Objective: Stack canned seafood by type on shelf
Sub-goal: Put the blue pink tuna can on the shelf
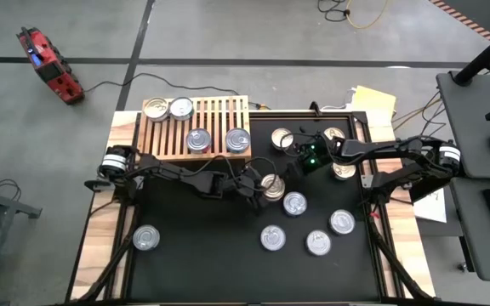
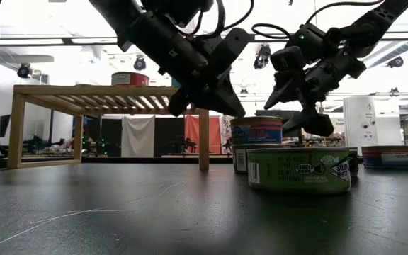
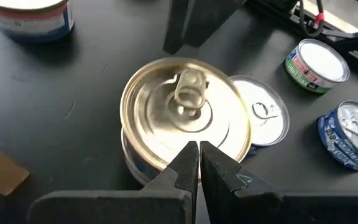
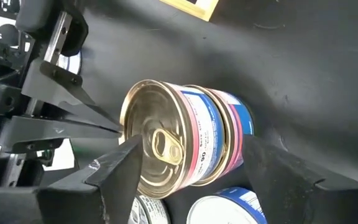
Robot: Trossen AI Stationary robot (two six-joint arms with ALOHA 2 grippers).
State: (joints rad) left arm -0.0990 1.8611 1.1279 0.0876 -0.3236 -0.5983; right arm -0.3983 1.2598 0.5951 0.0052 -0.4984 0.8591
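Gold-lidded stacked tins [image 4: 185, 149] sit between right tool's [image 4: 188, 168] spread fingers, apparently ungripped; left tool [image 3: 199, 163], pressed together, hovers over the lid.

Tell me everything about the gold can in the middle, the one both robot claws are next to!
The gold-lidded can is round metal with a shiny gold lid, a pull-tab and a blue, white and pink label. It stands upright on another can like it, on the black mat. The shut left gripper points at its lid edge. The right gripper has its fingers spread on either side of it.
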